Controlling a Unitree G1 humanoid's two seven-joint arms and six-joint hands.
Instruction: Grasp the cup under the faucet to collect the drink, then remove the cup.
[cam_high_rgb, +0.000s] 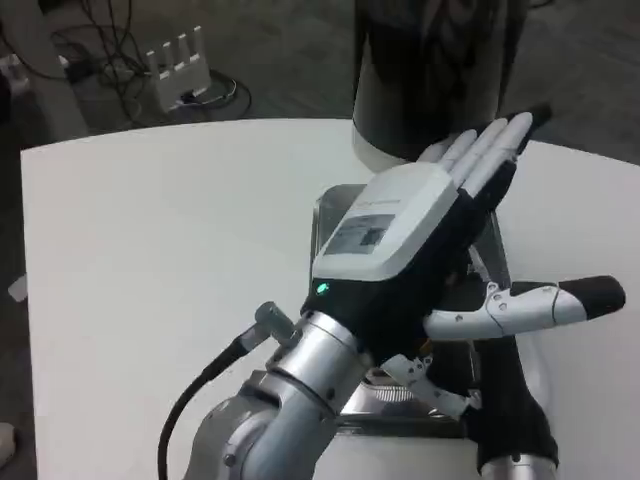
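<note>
White table (150, 260) takes up most of the view. Beyond its far edge is a dark floor with loose cables and a white router. A tall dark dispenser (435, 70) stands at the back of the table, with a metal tray (335, 215) lying in front of it.

The left robot hand (420, 240) hangs over the tray with its white back turned up. Its fingers (490, 150) are stretched straight toward the foot of the dispenser, and the thumb (540, 303) sticks out to the right. It is released and holds nothing. Its silver forearm (290, 400) rises from the lower edge, with a black cable (200, 385) plugged in near the wrist.

A dark shape (510, 410) at the lower right, beside the tray, may be the right robot hand. It is largely hidden, so I cannot tell whether that one is clenched or released.

The cup cannot be made out, and the left robot hand covers the spot under the faucet.
</note>
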